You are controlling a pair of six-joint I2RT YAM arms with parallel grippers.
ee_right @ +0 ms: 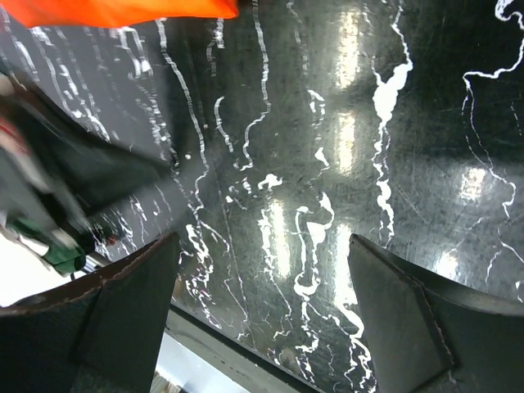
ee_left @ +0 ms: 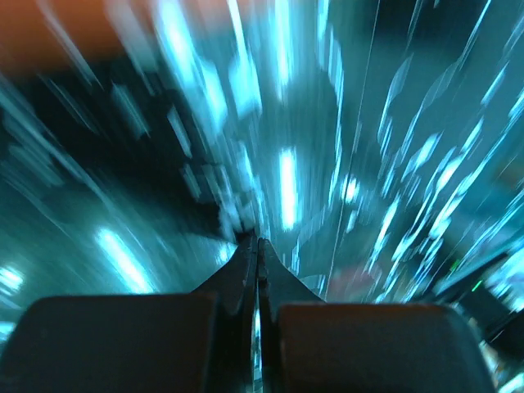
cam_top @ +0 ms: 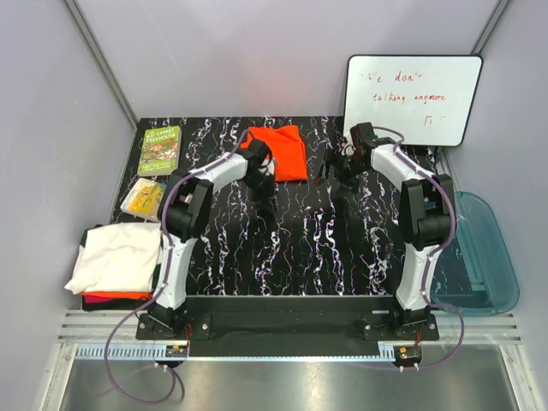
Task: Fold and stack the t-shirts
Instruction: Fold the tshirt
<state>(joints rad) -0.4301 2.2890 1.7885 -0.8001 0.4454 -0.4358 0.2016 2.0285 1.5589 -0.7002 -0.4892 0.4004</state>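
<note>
1. Only the top view shows us the white shirt point(cam_top: 116, 255), piled beside the table's point(cam_top: 308, 248) left edge.
2. Left wrist view is blurred; the left gripper point(ee_left: 257, 246) is pressed together.
3. The right gripper point(ee_right: 260, 246) gapes, empty.
4. The orange shirt point(cam_top: 281, 152) lies folded at the far edge.

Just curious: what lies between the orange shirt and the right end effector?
Nothing: bare marbled tabletop separates orange shirt and right end effector, per the top view.

Counter point(ee_left: 286, 180) beyond the left fingers point(ee_left: 243, 270) smeared to streaks, orange shirt point(ee_right: 123, 10) cut off by the top edge beyond the right fingers point(ee_right: 106, 327), blurred dark arm point(ee_right: 49, 188) left of them, details lost
</note>
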